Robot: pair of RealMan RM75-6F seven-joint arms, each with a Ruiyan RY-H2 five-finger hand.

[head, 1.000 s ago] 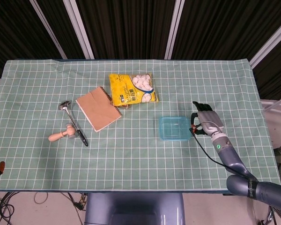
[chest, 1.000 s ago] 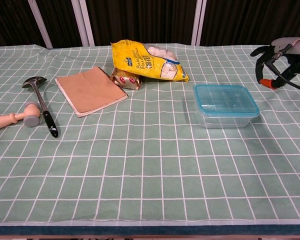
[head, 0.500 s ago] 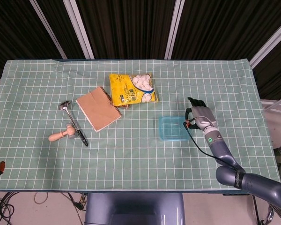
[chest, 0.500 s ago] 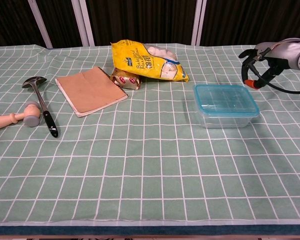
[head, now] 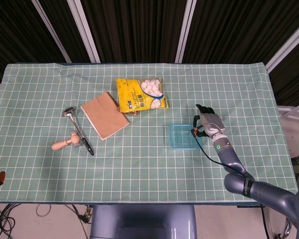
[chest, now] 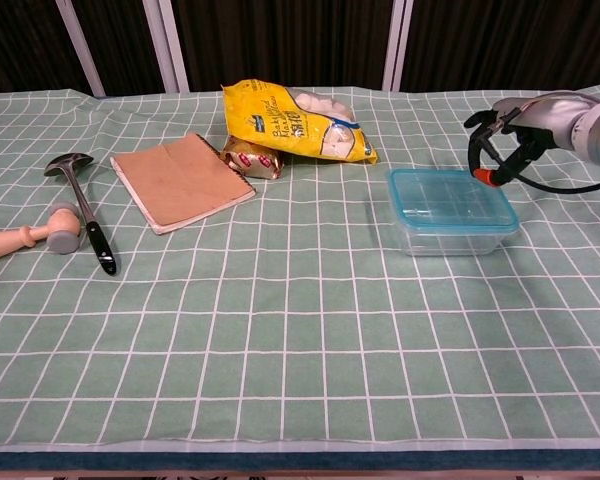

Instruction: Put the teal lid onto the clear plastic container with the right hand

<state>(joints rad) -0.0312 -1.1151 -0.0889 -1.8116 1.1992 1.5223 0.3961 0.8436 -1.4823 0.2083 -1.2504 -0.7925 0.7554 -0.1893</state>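
Far left on the green checked tablecloth (chest: 280,330) lie a wooden-handled mallet (chest: 30,238) and a ladle (chest: 80,205), touching. At their three o'clock sits a brown notebook (chest: 180,180), then a yellow snack bag (chest: 295,122) with a small gold packet (chest: 252,158) tucked at its seven o'clock edge. Further right stands the clear plastic container (chest: 450,228) — the teal lid (chest: 450,198) already rests on top of it. At the lid's two o'clock corner hovers the right hand (chest: 508,138), fingers (chest: 480,150) curled downward yet apart, holding nothing — whether a fingertip touches the lid I cannot tell.
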